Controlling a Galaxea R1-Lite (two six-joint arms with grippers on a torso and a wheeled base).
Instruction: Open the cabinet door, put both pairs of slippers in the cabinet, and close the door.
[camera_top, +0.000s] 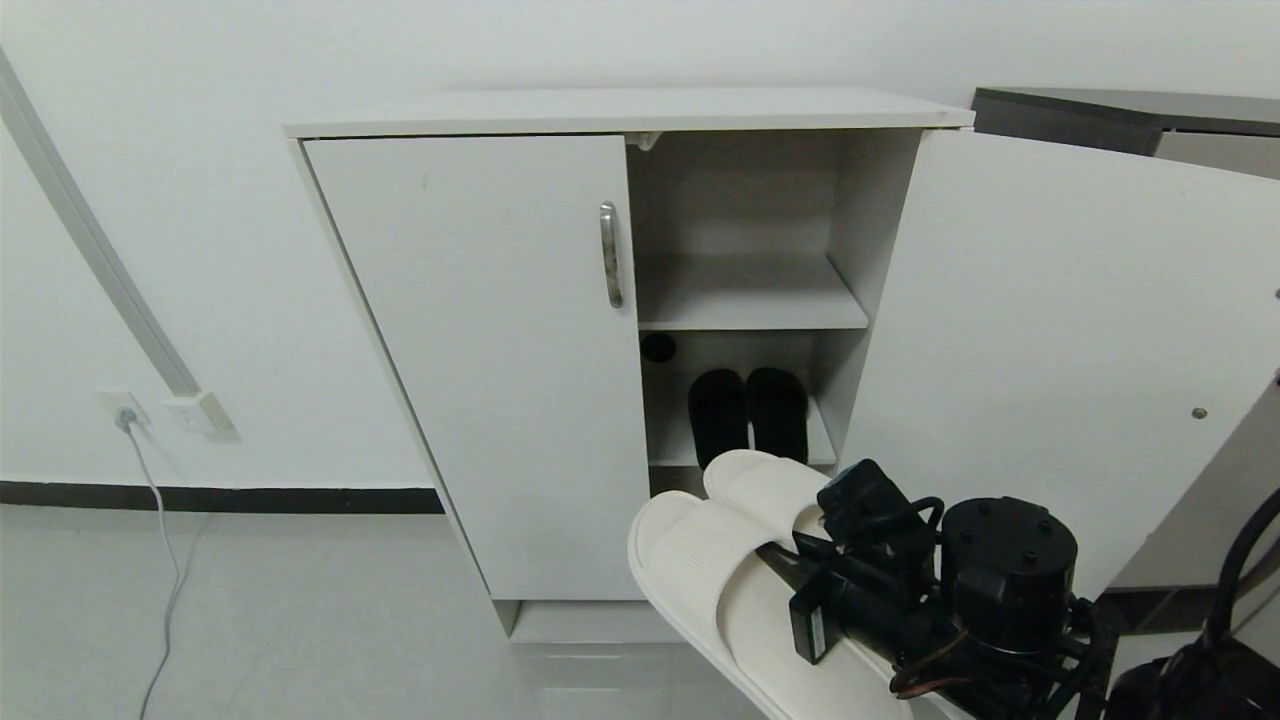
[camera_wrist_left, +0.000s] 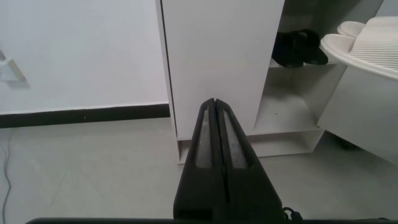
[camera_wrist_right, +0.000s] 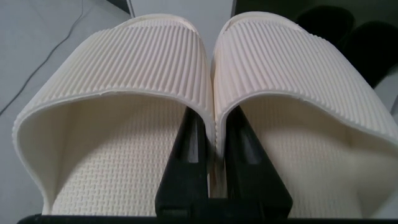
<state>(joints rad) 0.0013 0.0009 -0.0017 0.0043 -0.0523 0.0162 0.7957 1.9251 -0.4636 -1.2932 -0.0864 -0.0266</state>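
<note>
The white cabinet (camera_top: 480, 360) has its right door (camera_top: 1060, 340) swung open and its left door shut. A pair of black slippers (camera_top: 748, 412) lies on the lower shelf inside, also seen in the left wrist view (camera_wrist_left: 300, 48). My right gripper (camera_wrist_right: 214, 134) is shut on the inner edges of a pair of cream ribbed slippers (camera_wrist_right: 205, 81), held side by side in front of the cabinet opening, toes toward it (camera_top: 720, 540). My left gripper (camera_wrist_left: 214, 109) is shut and empty, low over the floor facing the cabinet's closed door.
An upper shelf (camera_top: 750, 300) in the cabinet is bare. A wall socket with a grey cable (camera_top: 125, 415) is on the left wall. A dark-topped piece of furniture (camera_top: 1130, 115) stands behind the open door. Grey floor (camera_top: 250, 610) spreads to the left.
</note>
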